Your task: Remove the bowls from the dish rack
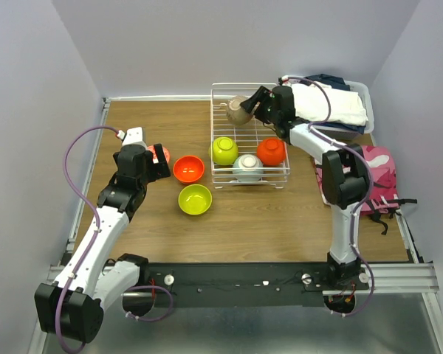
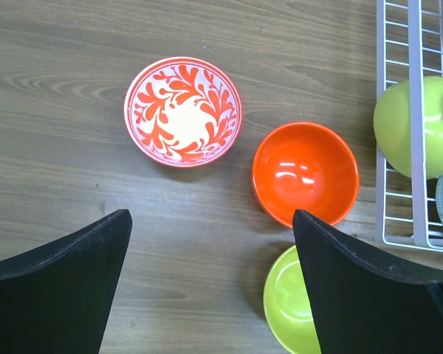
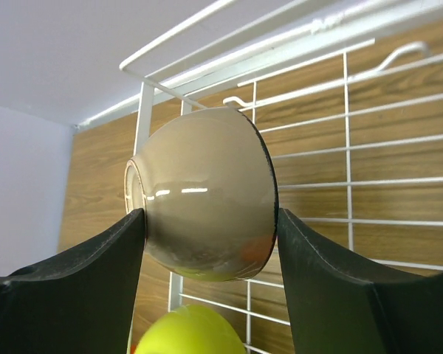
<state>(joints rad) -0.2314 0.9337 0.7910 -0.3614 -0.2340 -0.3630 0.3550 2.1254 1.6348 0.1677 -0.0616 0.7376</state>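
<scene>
Nearest on the worktop [image 1: 280, 221] sits the loose lime-green bowl [image 1: 195, 199], upright and empty. Just beyond it is the loose orange bowl [image 1: 189, 169], also upright and empty, its glossy inside catching the light. To its left lies the patterned bowl [image 2: 183, 111], white with red leaf scrolls, close by but apart from it. The left hand [image 2: 210, 215] hangs over these three with its fingers spread wide and nothing between them.

To the right stands the dish rack [image 1: 251, 131], a white wire tray with low sides. At its near edge is the pale blue bowl [image 1: 247, 167], turned foot up. Behind it are the racked lime-green bowl [image 1: 224, 150] on the left and the racked orange bowl [image 1: 271, 152] on the right, both showing their outsides.

At the rack's far left corner the right hand [image 3: 207, 214] is clamped on the taupe bowl [image 3: 207, 192]. It is tipped on its side, one finger at the foot and the other at the dark-edged rim. Its outside is smooth and shiny.

Right of the rack lies a pink backpack [image 1: 373, 173]. Farthest back, a grey bin [image 1: 363, 92] holds folded clothes [image 1: 328, 103].
</scene>
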